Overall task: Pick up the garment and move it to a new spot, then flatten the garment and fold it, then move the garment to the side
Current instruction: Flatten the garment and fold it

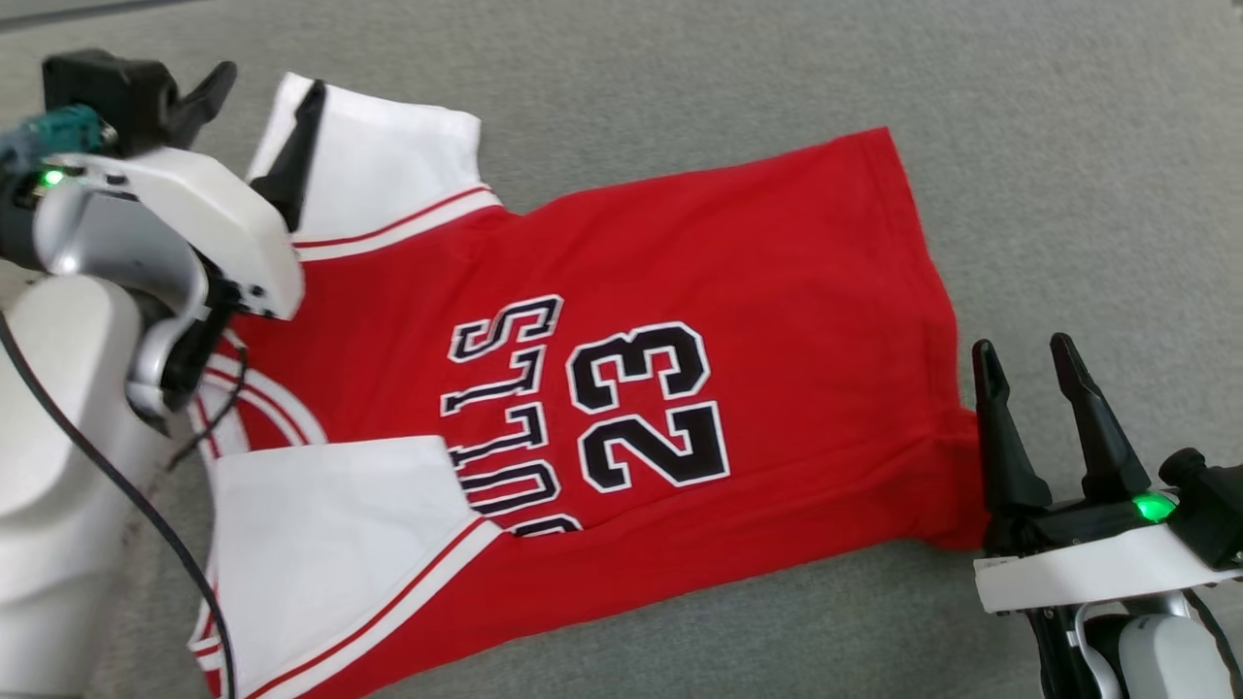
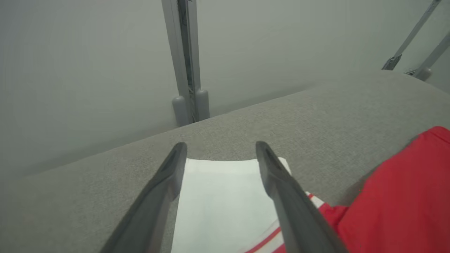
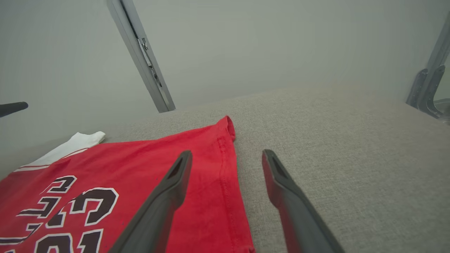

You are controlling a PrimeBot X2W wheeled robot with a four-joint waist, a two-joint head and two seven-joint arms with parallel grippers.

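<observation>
**A:** Where is the garment (image 1: 621, 320) now, and how far is the task, in your opinion?

**B:** It lies spread on the grey surface (image 1: 1068, 146), front side up, with the collar end toward the robot's left and the hem (image 3: 225, 168) toward its right. The red body looks quite flat, with only small wrinkles near the hem corner. So I judge that the moving and the flattening are mostly done.

**A:** And the folding?

**B:** The near sleeve (image 1: 330, 524) lies over the chest and covers the start of the lettering (image 1: 505, 417). It may be a first fold, but from this angle I cannot say whether it is a neat fold or only lying so. The far sleeve (image 1: 388, 165) sticks out flat, not folded. The near side of the body is folded inward, but the rest is not, and the move to the side is left to do.

**A:** What do the grippers hold?

**B:** Nothing, as far as I see. The left gripper (image 1: 270, 83) has its fingers spread, and they hang over the far sleeve without pinching it. The right gripper (image 1: 1022, 346) is also spread wide, just beside the near hem corner, one finger over the red cloth and one over the bare surface.

**A:** So what is next?

**B:** Probably the far sleeve, then the rest of the body.
</observation>
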